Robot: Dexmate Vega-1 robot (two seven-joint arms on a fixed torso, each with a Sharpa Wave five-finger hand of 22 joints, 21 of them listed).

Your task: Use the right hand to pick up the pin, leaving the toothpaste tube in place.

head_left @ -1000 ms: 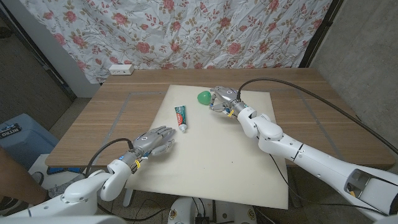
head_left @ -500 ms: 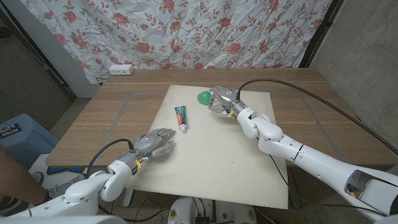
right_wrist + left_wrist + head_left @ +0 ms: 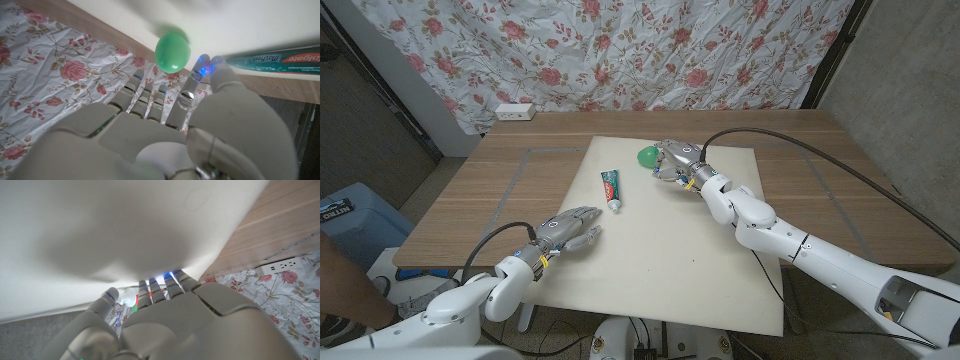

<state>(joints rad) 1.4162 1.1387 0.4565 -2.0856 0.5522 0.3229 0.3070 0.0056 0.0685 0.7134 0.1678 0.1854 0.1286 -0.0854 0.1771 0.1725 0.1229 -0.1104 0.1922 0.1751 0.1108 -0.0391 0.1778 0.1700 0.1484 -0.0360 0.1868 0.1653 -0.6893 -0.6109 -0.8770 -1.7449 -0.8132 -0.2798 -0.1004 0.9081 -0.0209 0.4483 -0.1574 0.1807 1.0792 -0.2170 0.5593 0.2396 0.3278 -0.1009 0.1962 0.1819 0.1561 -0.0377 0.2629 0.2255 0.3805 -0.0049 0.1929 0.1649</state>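
Head view: your right hand (image 3: 678,161) sits at the far part of the white mat (image 3: 660,262), just beside the green pin (image 3: 647,157), which lies near the mat's far edge. The fingers look curled toward the pin, but you cannot tell from here whether they touch it; the pin appears to rest on the mat, not lifted. The toothpaste tube (image 3: 611,188) lies apart from the hand, nearer the robot, undisturbed. Approaching from the side away from the tube seems chosen to keep it out of the sweep. Your left hand (image 3: 570,229) waits at the mat's near left edge, fingers extended and close together, holding nothing, well clear of the pin but close to the tube.

Left wrist view: the left hand (image 3: 165,320) shows its palm, fingers (image 3: 152,291) side by side along the white mat, nothing in them. That parked posture suits a task given to the other arm.

Right wrist view: the right hand (image 3: 160,125) reaches toward the green pin (image 3: 172,52), fingertips (image 3: 192,82) slightly spread and just short of it; no pinch is made. The toothpaste tube (image 3: 272,61) lies beside the thumb side, so close your fingers carefully.
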